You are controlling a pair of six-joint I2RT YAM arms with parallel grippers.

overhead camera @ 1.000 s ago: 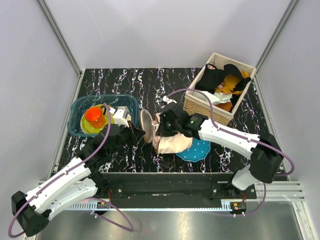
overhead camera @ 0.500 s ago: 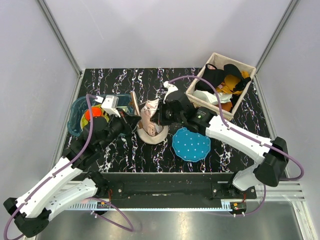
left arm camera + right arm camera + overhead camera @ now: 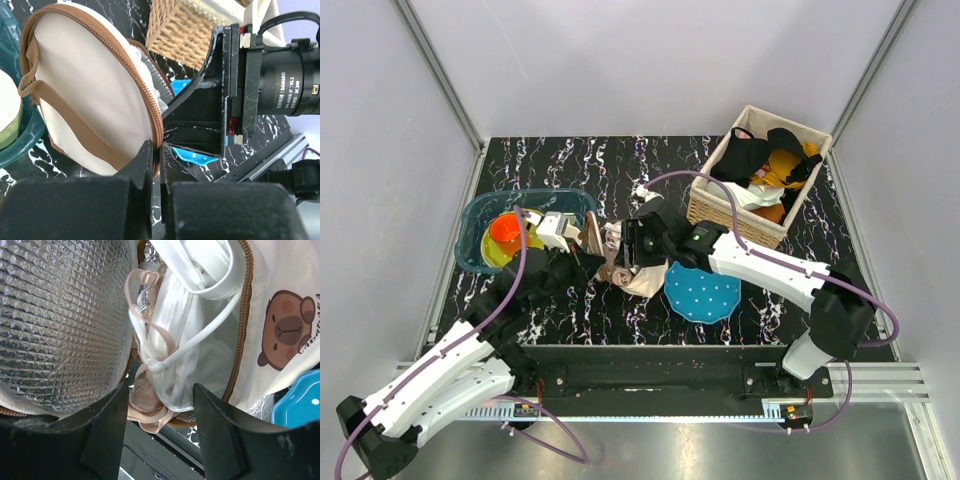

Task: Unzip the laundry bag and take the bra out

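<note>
Reading what print you have: a brown cartoon animal face (image 3: pixel 286 330) sits on the cream panel at the right of the right wrist view, with brown lettering beside it cut off by the frame edge; the white print on the black motor housing (image 3: pixel 287 77) at the right of the left wrist view is too small to make out.

Your left arm runs from the lower left of the top view up to the centre; the left gripper (image 3: pixel 156 150) is closed, pinching the brown zip trim of the laundry bag (image 3: pixel 95 100), which stands on edge. Your right arm stretches from the lower right across the blue dotted disc (image 3: pixel 703 292) to the same spot; the right gripper (image 3: pixel 160 390) has its jaws apart at the bag's unzipped mouth, and whether they touch fabric is unclear.

The bra (image 3: pixel 170 340), pale satin with pink-beige straps, lies inside the bag between the silver quilted lining (image 3: pixel 60 315) and the cream panel; the bag sits at the centre of the top view, between the teal tub (image 3: pixel 485 250) and the disc.
</note>
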